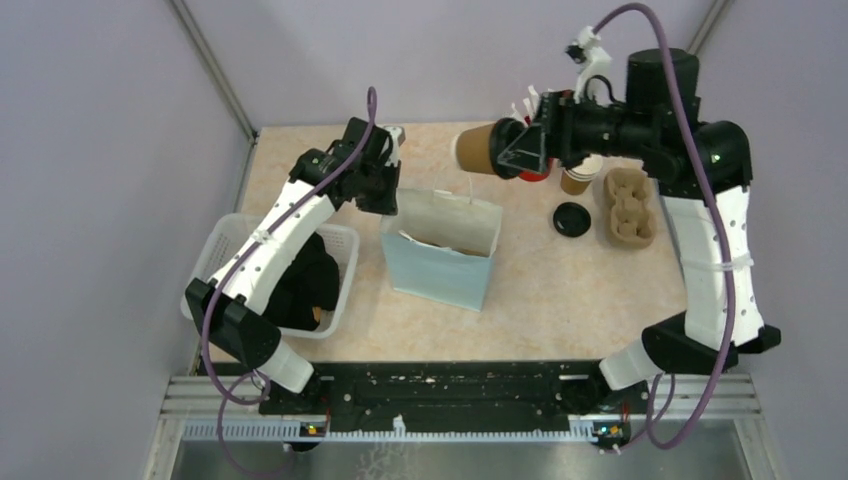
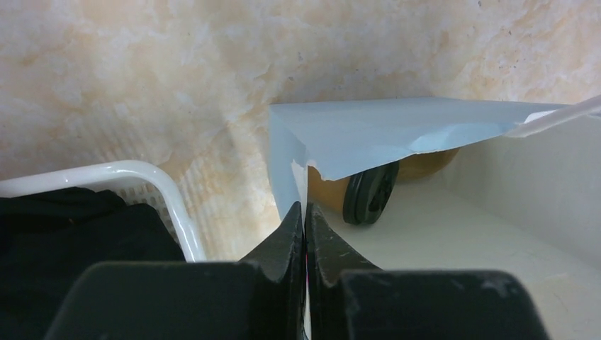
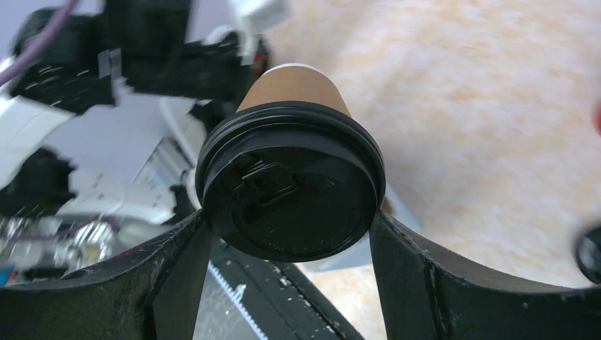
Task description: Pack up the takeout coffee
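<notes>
**A:** Entry one: your right pincer?

**B:** Right pincer (image 3: pixel 289 216): spread wide, one finger against each side of the black lid of a takeout coffee cup (image 1: pixel 478 150). You hold the cup on its side in the air, base pointing left, over the bench (image 1: pixel 560 300) and just beyond the pale blue bag (image 1: pixel 445 262).

**A:** Entry two: left pincer?

**B:** Left pincer (image 2: pixel 305 212): fingers pressed together, nipping the bag's paper at its left top edge.

**A:** Bag contents?

**B:** Two more cups (image 2: pixel 368 193), at least one lidded, lying on their sides on the bag's floor.

**A:** Other stock on your bench?

**B:** Loose black lid (image 1: pixel 572 219), lying flat. Cardboard cup carrier (image 1: pixel 630 208), just right of it. Open cup (image 1: pixel 578 180), standing behind the lid. White basket (image 1: pixel 225 235), far left, dark contents.
</notes>
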{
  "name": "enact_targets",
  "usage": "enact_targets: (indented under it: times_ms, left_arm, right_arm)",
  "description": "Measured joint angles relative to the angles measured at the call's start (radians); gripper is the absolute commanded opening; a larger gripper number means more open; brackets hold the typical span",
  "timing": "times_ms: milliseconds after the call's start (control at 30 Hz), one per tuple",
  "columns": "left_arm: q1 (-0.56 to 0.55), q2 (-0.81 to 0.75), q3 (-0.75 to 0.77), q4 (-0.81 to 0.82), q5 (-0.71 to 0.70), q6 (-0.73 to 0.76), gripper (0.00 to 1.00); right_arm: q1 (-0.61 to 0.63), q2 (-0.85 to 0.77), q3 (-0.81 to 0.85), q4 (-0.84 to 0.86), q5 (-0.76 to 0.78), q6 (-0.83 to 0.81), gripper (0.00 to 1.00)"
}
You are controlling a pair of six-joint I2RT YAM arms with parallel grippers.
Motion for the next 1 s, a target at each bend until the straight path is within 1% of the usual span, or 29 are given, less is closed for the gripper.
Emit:
enact_targets:
  times_ms: [133, 267, 400, 700, 867, 1000]
  left_arm:
    - [-0.001, -0.005, -0.021, 0.039, 0.017, 0.013, 0.0]
    - [-0.004, -0.037, -0.059, 0.079, 0.031, 0.02, 0.0]
    - [-0.005, -0.092, -0.108, 0.122, 0.041, 0.019, 0.0]
    - [-0.005, -0.207, -0.194, 0.225, 0.068, 0.012, 0.0]
    - [-0.005, -0.285, -0.259, 0.277, 0.084, 0.012, 0.0]
    - [-0.005, -0.315, -0.284, 0.301, 0.105, 0.007, 0.0]
  right_arm:
    - [0.203, 0.062, 0.076, 0.006, 0.013, -0.003, 0.7]
    - [0.379, 0.109, 0.077, -0.007, 0.115, -0.017, 0.7]
    - [0.48, 0.144, 0.077, -0.036, 0.247, -0.032, 0.69]
    - [0.752, 0.22, 0.082, -0.157, 0.617, -0.077, 0.68]
    - [0.85, 0.241, 0.079, -0.201, 0.794, -0.085, 0.67]
    - [0.924, 0.246, 0.055, -0.224, 0.919, -0.076, 0.66]
